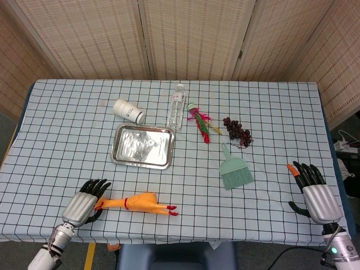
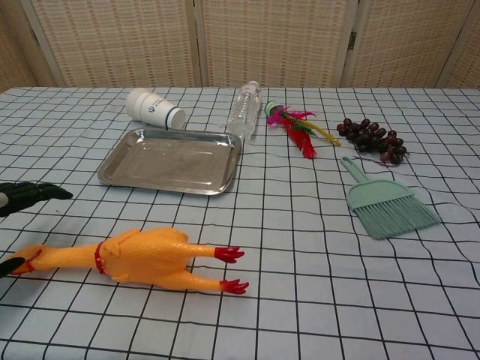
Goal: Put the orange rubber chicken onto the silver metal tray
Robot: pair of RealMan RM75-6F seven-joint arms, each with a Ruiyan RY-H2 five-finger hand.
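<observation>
Open cloth is seen between orange rubber chicken (image 1: 138,202) and silver metal tray (image 1: 142,146). Tray's far edge is flanked by white bottle (image 1: 129,111) and water bottle (image 1: 176,106); brush (image 1: 234,169) lies well right.

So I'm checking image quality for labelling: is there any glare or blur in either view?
Head view: the silver metal tray shows bright, mottled reflections; everything looks sharp. Chest view: the tray reflects more softly, and the orange rubber chicken is crisp with only a faint shadow.
</observation>
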